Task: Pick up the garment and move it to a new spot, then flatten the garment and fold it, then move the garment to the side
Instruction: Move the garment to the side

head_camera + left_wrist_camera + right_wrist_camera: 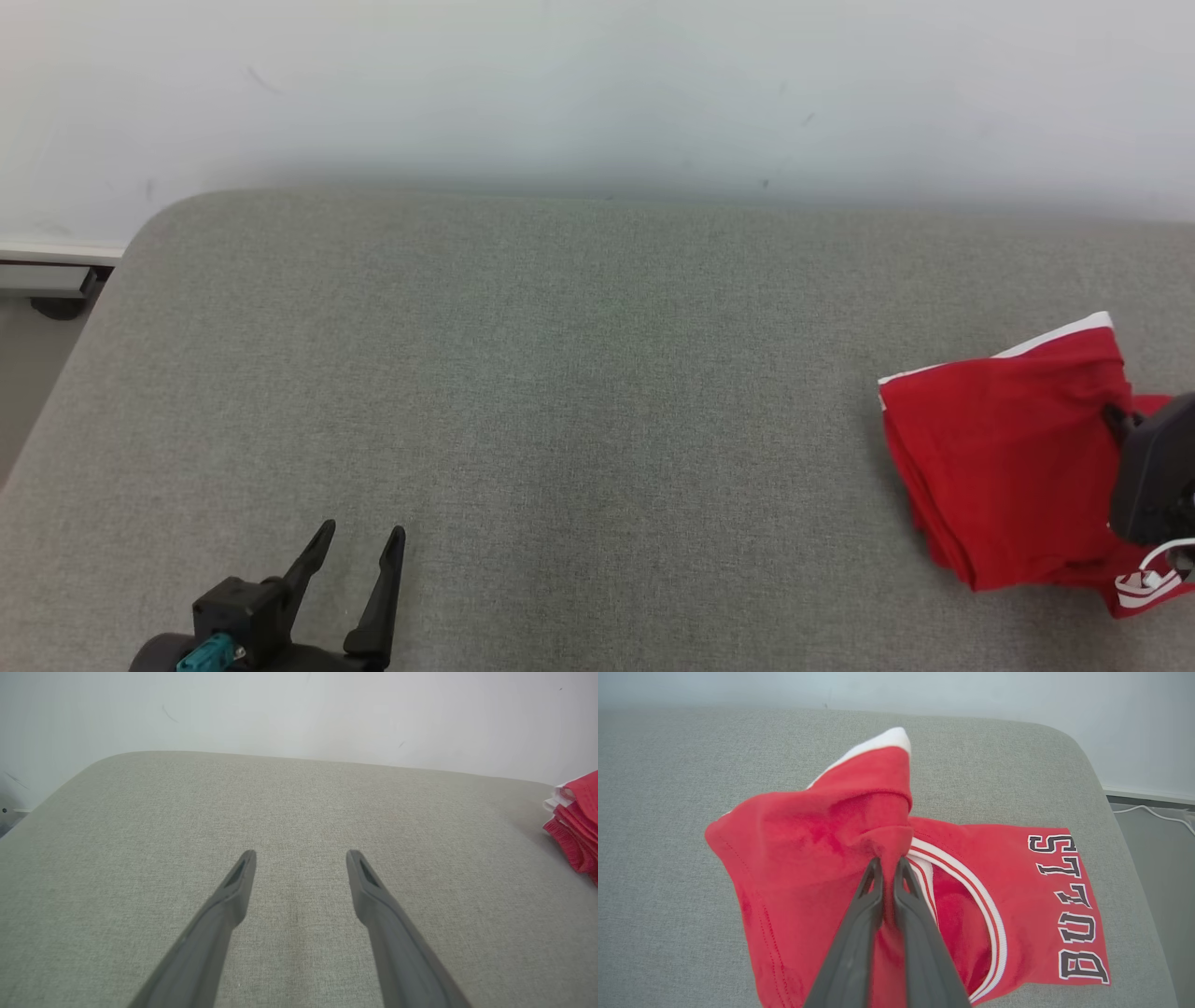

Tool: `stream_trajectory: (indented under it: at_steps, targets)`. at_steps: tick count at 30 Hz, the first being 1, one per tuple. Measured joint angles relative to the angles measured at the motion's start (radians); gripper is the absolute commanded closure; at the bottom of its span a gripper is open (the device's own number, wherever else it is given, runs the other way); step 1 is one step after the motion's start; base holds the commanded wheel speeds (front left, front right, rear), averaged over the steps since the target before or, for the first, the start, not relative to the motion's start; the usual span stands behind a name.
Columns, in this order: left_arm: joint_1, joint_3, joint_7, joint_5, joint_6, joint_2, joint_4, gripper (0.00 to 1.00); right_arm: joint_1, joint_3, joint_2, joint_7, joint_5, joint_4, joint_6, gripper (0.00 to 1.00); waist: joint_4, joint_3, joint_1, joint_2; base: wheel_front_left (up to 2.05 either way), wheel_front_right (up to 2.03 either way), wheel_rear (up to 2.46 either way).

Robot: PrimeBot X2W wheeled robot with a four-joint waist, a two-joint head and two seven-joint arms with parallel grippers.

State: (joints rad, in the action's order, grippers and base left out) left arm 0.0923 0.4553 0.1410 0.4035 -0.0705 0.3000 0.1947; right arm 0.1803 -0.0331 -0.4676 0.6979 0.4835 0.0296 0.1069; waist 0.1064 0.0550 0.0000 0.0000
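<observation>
The garment is a red jersey with white trim and black "BULLS" lettering, lying at the far right of the grey padded table. In the right wrist view my right gripper is shut on a bunched fold of the garment, which is pulled up into a peak while the lettered part lies flat. Its dark body sits at the right edge of the head view. My left gripper stands open at the lower left, far from the garment, with nothing between its fingers. A red edge of the garment appears at the right.
A pale wall runs behind the table. The table's rounded left corner drops to the floor, where a white baseboard and a dark caster sit. A white cable lies on the floor beyond the right edge.
</observation>
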Motion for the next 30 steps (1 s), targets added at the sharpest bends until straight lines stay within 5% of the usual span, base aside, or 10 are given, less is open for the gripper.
stream_trajectory:
  at_steps: [13, 30]
  targets:
    - [0.029, -0.002, -0.001, -0.009, -0.001, -0.001, -0.013, 0.00, 0.038, -0.027, -0.047, 0.034, 0.007, 0.026, 0.002, 1.00, 0.000, 0.031, 0.0000, 0.0000, 0.00, 0.00, 0.00]
    - [0.040, -0.018, 0.002, -0.016, -0.013, 0.003, -0.025, 0.00, 0.032, -0.051, -0.149, 0.032, -0.018, 0.043, -0.045, 1.00, -0.018, 0.048, 0.0000, 0.0000, 0.00, 0.00, 0.00]
